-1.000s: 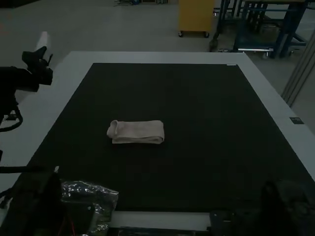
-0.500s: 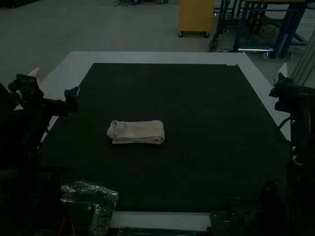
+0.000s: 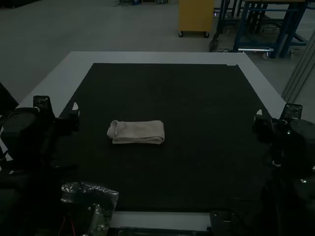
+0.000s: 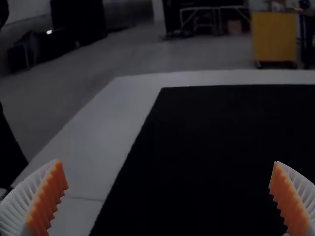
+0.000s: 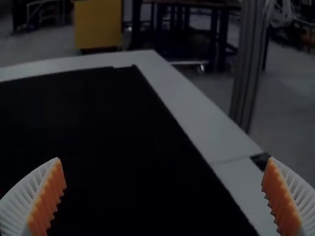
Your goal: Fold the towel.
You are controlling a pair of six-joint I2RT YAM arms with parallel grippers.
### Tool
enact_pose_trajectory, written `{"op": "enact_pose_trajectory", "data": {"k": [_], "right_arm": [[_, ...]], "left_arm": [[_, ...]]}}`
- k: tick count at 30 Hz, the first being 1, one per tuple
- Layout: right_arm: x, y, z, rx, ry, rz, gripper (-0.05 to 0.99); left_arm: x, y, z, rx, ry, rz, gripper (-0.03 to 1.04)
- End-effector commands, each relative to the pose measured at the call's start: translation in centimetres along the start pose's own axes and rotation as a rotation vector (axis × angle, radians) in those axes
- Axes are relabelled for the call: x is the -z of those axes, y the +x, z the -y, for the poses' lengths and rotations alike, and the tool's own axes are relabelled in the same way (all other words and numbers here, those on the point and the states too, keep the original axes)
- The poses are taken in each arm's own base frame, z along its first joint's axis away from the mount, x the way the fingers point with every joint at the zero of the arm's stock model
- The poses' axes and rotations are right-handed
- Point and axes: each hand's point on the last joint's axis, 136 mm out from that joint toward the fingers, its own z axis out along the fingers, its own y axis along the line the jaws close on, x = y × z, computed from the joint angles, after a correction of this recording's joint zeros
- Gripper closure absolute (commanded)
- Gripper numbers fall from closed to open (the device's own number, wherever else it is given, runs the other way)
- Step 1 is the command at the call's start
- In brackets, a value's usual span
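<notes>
nr mat's [image 3: 172,98] l edge, l hand [image 3: 55,116] released, spread wide; r edge, r hand [image 3: 278,120] ditto.

I can't read any text, number or sign from here. A small pale strip [image 3: 231,64] sits at the far edge of the mat [image 3: 167,93], near its right corner, too small for me to read. The dark patch [image 5: 258,160] on the surface [image 5: 197,118] has nothing I can make out either.

A yellow cabinet [image 4: 274,37] (on casters [image 4: 258,64]) stands on grey floor [image 4: 211,56] near a dark-framed bench [image 5: 213,37].
</notes>
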Motion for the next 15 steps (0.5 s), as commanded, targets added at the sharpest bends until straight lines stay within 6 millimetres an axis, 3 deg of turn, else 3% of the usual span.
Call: {"op": "enact_pose_trajectory", "data": {"k": [1,5,15], "right_arm": [[0.1,0.0,-1.2,-0.021,-0.064,0.008,0.02],[0.4,0.6,-3.6,-0.013,-0.207,-0.019,0.02],[0.4,0.7,-3.7,-0.013,-0.21,-0.02,0.02]], "left_arm": [[0.0,0.1,-0.6,0.034,-0.034,0.0,0.04],[0.0,0.2,-0.5,0.034,-0.031,-0.001,0.04],[0.0,0.2,-0.5,0.034,-0.031,-0.001,0.04]]}}
